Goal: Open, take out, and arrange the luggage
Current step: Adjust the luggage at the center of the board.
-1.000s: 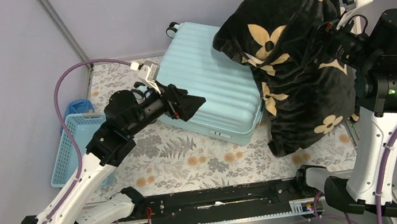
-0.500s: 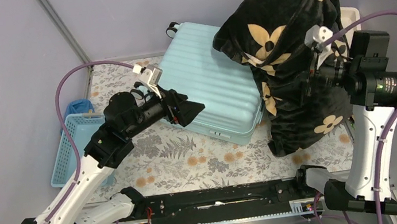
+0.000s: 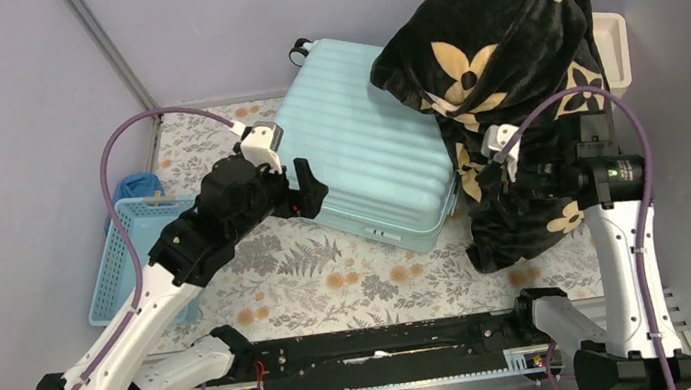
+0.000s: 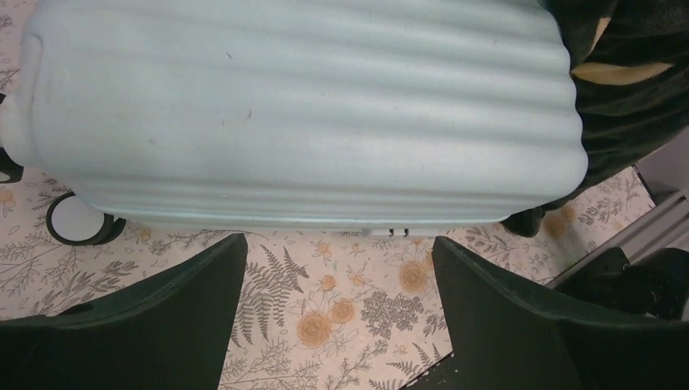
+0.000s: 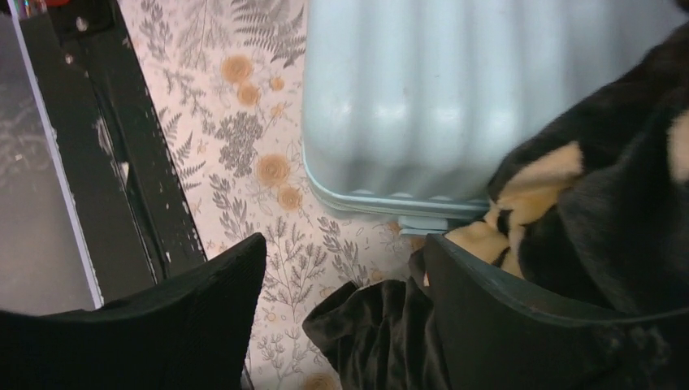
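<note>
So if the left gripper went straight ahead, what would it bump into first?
Most likely the pale blue suitcase: its ribbed side fills the view right ahead of the open left gripper. How big the gap between them is, I can't judge.

Two white-and-black arms trailing purple cables.

Smooth white shells on the long links of the left arm [image 3: 145,312] and right arm [image 3: 625,264], with black housings at joints and bases, mounted on a black rail [image 3: 382,347] edged by a pale slotted strip. Along each, a thick purple cable [image 3: 127,133] leading to a small white camera block [image 3: 261,145] at the wrist. On the right arm's black housing, a tiny green light [image 3: 611,172]. At the tips, a matte black left gripper [image 4: 337,268] and right gripper [image 5: 345,260], each with two broad wedge-shaped fingers [image 4: 162,317], finely ribbed on the right pair.
</note>
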Robot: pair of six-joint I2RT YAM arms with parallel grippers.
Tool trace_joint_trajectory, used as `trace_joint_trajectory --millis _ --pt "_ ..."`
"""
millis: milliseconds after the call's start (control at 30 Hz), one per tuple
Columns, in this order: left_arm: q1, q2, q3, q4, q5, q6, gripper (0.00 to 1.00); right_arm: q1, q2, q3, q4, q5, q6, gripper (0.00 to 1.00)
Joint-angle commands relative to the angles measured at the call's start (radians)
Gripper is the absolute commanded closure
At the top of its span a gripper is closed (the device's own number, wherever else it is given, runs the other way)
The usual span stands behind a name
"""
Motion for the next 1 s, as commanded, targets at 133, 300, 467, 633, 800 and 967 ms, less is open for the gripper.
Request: trace_joint_trajectory --millis 133,300,467,633,800,967 --pt "0.002 0.056 0.029 0.075 0.004 -0.078 0.11 0.177 -0.029 -0.203 0.302 0.211 0.068 0.46" --pt "0.002 0.035 -0.048 0.1 -0.066 -0.101 0.12 0.259 0.0 -0.289 0.494 0.31 0.161 0.64" --pt "0.002 0.051 -0.031 0.078 -0.145 -0.068 0.12 0.351 0.068 -0.311 0.666 0.408 0.238 0.7" --pt "0.001 0.05 0.029 0.047 -0.178 -0.047 0.13 0.493 0.145 -0.277 0.735 0.43 0.302 0.7" --pt "0.002 -0.008 0.014 0.081 -0.194 -0.058 0.13 0.636 0.253 -0.192 0.786 0.474 0.387 0.69" --pt "0.002 -0.054 -0.051 0.106 -0.206 -0.082 0.13 0.788 0.377 -0.099 0.876 0.565 0.494 0.66"
